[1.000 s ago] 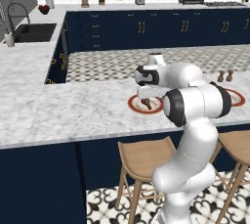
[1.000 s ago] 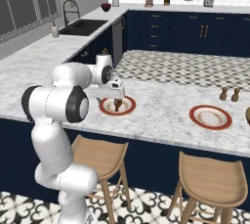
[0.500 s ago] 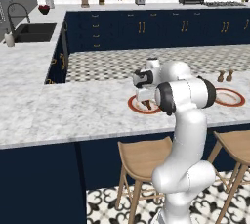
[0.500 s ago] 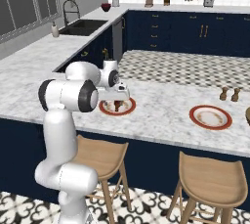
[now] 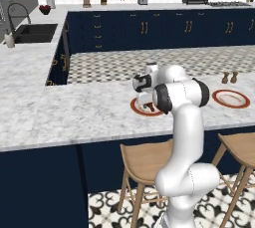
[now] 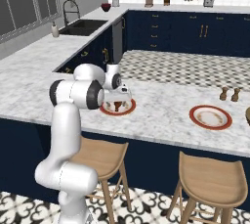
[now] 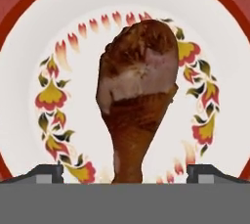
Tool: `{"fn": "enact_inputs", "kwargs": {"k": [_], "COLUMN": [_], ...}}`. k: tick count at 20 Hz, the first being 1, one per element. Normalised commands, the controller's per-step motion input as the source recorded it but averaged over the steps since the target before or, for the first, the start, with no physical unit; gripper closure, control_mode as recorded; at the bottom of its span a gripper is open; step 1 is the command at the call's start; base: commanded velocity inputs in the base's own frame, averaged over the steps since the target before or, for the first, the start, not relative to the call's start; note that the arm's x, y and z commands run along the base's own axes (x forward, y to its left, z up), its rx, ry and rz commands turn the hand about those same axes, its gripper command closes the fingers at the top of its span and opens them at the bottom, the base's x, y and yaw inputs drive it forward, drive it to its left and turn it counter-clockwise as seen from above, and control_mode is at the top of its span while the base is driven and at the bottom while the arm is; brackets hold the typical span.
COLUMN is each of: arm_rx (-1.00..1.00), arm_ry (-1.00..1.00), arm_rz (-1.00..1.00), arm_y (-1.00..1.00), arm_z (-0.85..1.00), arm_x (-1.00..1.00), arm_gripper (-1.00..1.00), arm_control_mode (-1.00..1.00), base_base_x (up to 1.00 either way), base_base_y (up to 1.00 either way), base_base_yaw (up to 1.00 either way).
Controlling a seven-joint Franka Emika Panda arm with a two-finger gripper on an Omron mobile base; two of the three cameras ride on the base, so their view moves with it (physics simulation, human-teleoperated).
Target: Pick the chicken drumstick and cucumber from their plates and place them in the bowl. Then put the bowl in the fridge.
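The claw (image 7: 125, 176) has dropped onto the plate (image 7: 29, 47), tips spread astride the chicken drumstick (image 7: 136, 91); the grasp looks imminent.

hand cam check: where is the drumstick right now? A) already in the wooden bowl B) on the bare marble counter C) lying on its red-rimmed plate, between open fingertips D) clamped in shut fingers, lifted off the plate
C: in the hand view the chicken drumstick lies on the plate with its painted centre, the gripper open, one fingertip on either side of the narrow end, not yet closed.
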Motion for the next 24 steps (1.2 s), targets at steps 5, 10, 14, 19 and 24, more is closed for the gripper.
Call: {"fn": "enact_inputs", "kwargs": {"k": [5, 10, 14, 19, 24], "arm_rx": [0.0, 0.0, 0.0, 0.0, -0.01], "arm_ry": [0.0, 0.0, 0.0, -0.03, -0.09], "arm_rz": [0.01, 0.0, 0.0, 0.0, 0.0], "arm_y": [0.0, 0.0, 0.0, 0.01, 0.03], "arm_z": [-0.28, -0.19, -0.1, 0.18, 0.75], "arm_x": [0.18, 0.24, 0.13, -0.55, -0.99], "arm_gripper": [-1.0, 1.0, 1.0, 1.0, 1.0], "arm_control_mode": [-1.0, -1.0, -1.0, -1.0, -1.0], "base_base_x": [0.0, 0.0, 0.0, 0.0, 0.0], "base_base_y": [0.0, 0.0, 0.0, 0.0, 0.0], "base_base_yaw": [0.0, 0.0, 0.0, 0.0, 0.0]}}
